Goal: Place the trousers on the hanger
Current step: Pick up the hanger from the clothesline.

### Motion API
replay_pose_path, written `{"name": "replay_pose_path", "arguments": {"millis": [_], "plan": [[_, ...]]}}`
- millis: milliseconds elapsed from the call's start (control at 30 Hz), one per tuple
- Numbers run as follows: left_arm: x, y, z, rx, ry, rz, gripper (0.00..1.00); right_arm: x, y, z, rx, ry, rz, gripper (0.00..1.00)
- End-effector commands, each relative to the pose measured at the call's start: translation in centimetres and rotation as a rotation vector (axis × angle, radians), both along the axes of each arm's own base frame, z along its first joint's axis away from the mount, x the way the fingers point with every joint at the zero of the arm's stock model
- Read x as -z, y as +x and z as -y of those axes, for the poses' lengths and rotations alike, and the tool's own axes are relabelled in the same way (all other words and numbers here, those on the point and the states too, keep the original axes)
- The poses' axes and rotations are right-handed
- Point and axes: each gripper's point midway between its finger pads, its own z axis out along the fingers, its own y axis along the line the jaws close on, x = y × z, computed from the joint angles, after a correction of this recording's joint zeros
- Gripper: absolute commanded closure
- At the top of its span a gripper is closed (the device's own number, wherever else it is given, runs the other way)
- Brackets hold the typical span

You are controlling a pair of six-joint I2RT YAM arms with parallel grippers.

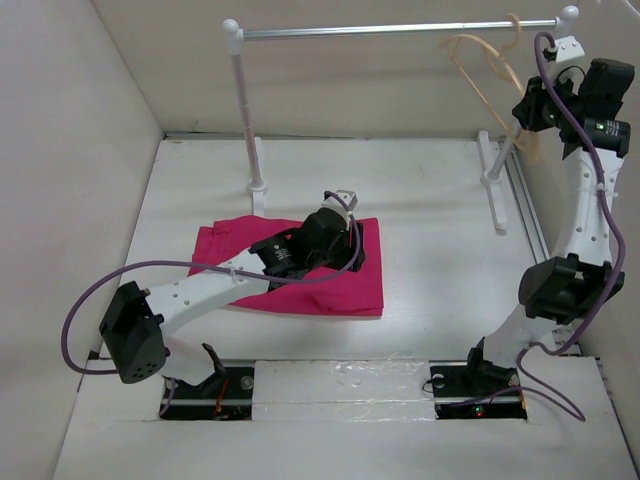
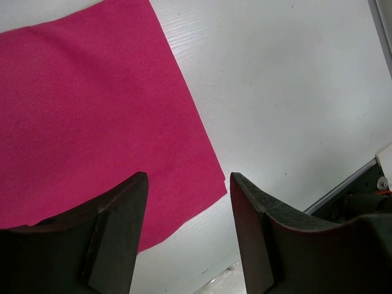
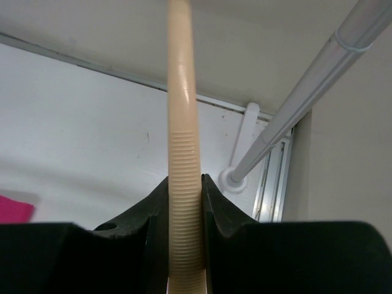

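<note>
The pink trousers point(image 1: 345, 285) lay folded flat on the bench point(image 1: 430, 230). The left jaws were half open, well above the edge of the trousers, holding nothing. The right jaws were clamped on the ridged bar of the beige hanger point(image 3: 182, 104), up near the rail point(image 1: 400, 30). This looked like the grabbing step. Next, the right jaws would need to lift the hanger off the rail.
</note>
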Motion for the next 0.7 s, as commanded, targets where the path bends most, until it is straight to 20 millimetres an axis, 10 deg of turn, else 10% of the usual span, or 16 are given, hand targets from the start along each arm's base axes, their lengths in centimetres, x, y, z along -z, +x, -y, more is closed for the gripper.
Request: {"name": "replay_pose_path", "arguments": {"millis": [0, 233, 400, 667], "plan": [[-2.6, 0.8, 0.4, -0.031, -0.062, 0.038, 0.49, -3.6, 0.9, -1.5, -0.012, -0.057, 0.137, 0.90], [-6.4, 1.2, 1.5, -0.044, -0.143, 0.049, 0.47, -8.2, -0.9, -2.9, 0.054, -0.084, 0.258, 1.00], [-13.2, 1.6, 2.3, -0.035, -0.259, 0.119, 0.44, -11.6, -3.6, -3.0, 0.145, -0.090, 0.369, 1.00], [-22.1, 0.7, 4.8, 0.061, -0.456, 0.156, 0.42, -8.1, -5.2, -2.3, 0.193, -0.099, 0.282, 1.00]]}}
